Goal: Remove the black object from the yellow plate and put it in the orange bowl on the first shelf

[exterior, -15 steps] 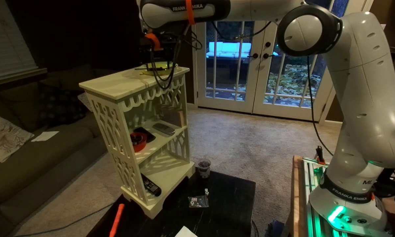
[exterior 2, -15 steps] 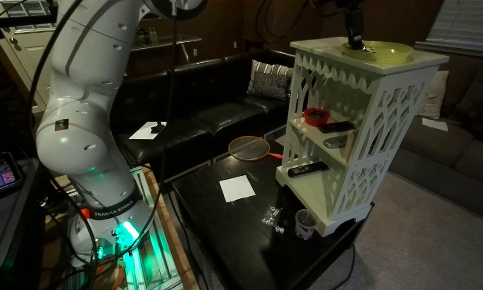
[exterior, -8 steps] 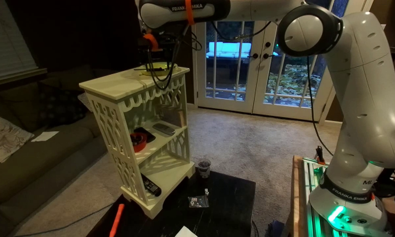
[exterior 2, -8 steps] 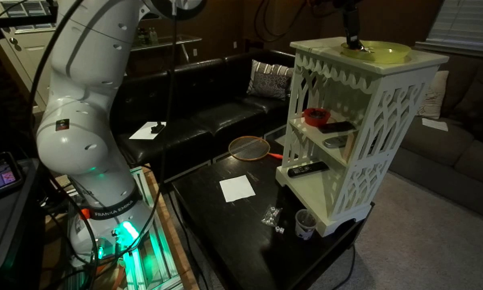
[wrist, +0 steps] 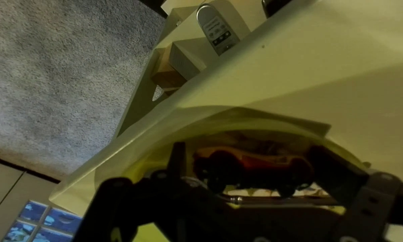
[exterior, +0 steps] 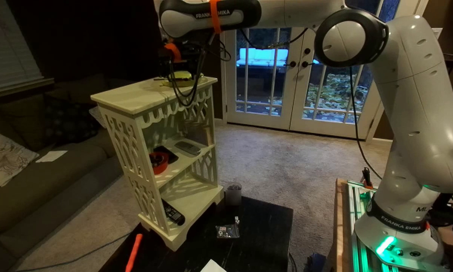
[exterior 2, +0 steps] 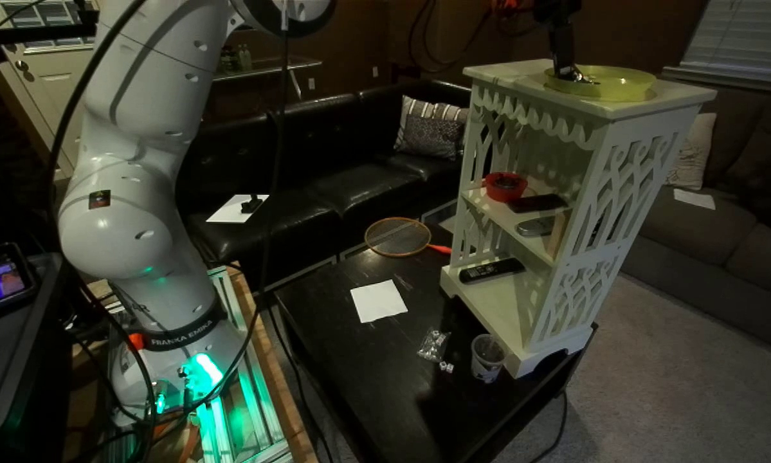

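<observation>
Black object [wrist: 255, 171] (a toy car, partly red-orange) in the yellow plate [exterior 2: 626, 83]. Gripper [wrist: 248, 151] straddles it, fingers [wrist: 177, 158] parted; in this dim light, contact cannot be told. Plate on the cream top of the shelf unit [exterior 2: 600, 256]. Orange bowl [exterior 2: 506, 193] below on the first shelf [exterior: 180, 161], seen in both exterior views. Shelf unit stands on a scuffed black table [exterior 2: 372, 360] with paper [exterior 2: 379, 301] and a cup [exterior 2: 487, 370]. Around: gray carpet [exterior: 271, 162], black couch [exterior 2: 324, 148], glazed doors [exterior: 292, 98].
</observation>
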Motion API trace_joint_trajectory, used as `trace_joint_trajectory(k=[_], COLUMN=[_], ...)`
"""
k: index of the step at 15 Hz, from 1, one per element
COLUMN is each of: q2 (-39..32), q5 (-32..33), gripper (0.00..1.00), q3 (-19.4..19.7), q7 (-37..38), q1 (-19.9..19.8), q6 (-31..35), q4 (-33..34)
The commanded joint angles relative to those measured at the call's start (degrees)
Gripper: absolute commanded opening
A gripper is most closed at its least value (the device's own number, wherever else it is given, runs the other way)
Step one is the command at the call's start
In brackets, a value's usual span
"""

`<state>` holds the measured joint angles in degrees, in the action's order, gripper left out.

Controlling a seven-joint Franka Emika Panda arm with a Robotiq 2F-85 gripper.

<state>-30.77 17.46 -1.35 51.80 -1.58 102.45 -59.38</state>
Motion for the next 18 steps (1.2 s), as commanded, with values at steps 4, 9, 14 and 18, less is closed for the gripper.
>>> trace_joint_trajectory(k=[4,9,14,18], q2=[0.2,4.2,10.2,17.1], q5=[-0.2,-1.4,-5.6,-9.3], gripper=[0.58,0.58,0.58,0.58], q3=[-0.3,-1.5,-3.7,-4.5], q7=[0.1,-2.5,-14.8,-28.6], q1=[0.3,-0.5,-3.4,-6.5], q6=[0.1,0.9,-2.2,-5.1], q4=[1.0,-0.4,-2.9,-9.9])
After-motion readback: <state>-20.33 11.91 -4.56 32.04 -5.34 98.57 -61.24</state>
